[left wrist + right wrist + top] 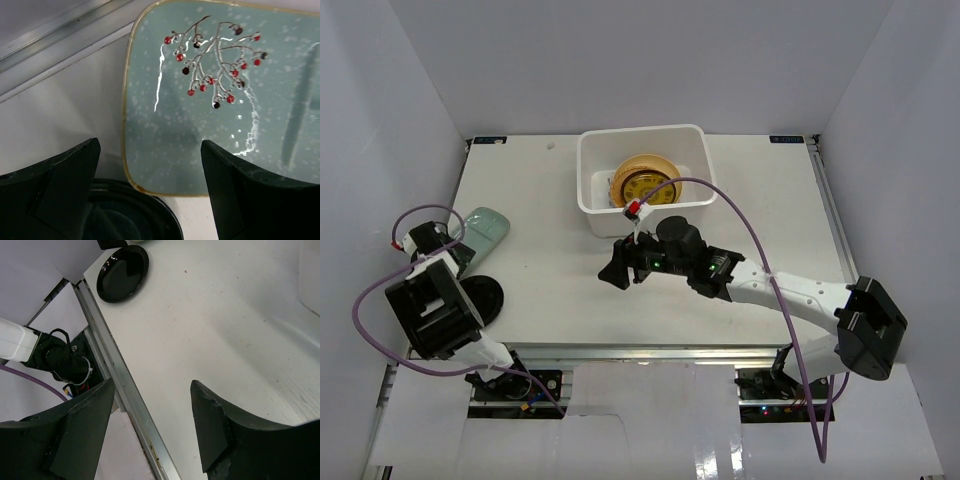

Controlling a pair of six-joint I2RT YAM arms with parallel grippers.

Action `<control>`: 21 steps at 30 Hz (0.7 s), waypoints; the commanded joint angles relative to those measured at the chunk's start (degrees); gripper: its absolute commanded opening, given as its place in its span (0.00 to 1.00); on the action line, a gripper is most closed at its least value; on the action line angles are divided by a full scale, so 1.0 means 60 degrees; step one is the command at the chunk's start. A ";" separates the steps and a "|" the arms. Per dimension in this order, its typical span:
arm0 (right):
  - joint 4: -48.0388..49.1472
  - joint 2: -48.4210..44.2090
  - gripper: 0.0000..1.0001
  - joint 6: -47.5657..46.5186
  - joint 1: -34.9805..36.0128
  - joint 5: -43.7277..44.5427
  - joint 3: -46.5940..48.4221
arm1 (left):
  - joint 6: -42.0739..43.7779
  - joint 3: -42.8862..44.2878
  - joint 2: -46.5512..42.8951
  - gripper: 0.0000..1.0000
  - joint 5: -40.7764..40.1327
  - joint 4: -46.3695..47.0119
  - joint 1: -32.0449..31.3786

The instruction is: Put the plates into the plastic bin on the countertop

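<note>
Both spread, empty: left hand [149,150], right hand [152,385]; berry sprig [215,65] on mint plate [265,135] only wrist-visible.

Pretty bright, even light from above, soft shadows. White glare streaks on the mint-green plate [220,120], mostly sharp.

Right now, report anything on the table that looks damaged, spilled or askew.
Only the mint-green plate is askew. It is tilted, its edge over the rim of the black plate, which lies flat on the countertop, outside the plastic bin; no chips or spills show. The black plate sits close to the front rail.
</note>
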 commanded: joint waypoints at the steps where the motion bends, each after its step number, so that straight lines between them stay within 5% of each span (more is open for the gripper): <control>1: 0.0321 -0.0188 0.68 -0.0219 0.0017 -0.0164 0.0043 | 0.0278 0.0661 0.0498 0.93 0.0418 0.0031 0.0163; 8: 0.0438 0.0120 0.68 -0.0190 0.0017 -0.0266 -0.0059 | 0.0219 0.0736 0.1554 0.82 0.1384 0.0454 0.0353; 21: 0.0629 0.0589 0.67 0.0147 0.0017 -0.0428 0.0205 | -0.0249 0.0487 0.1292 0.08 0.2614 0.0953 0.0354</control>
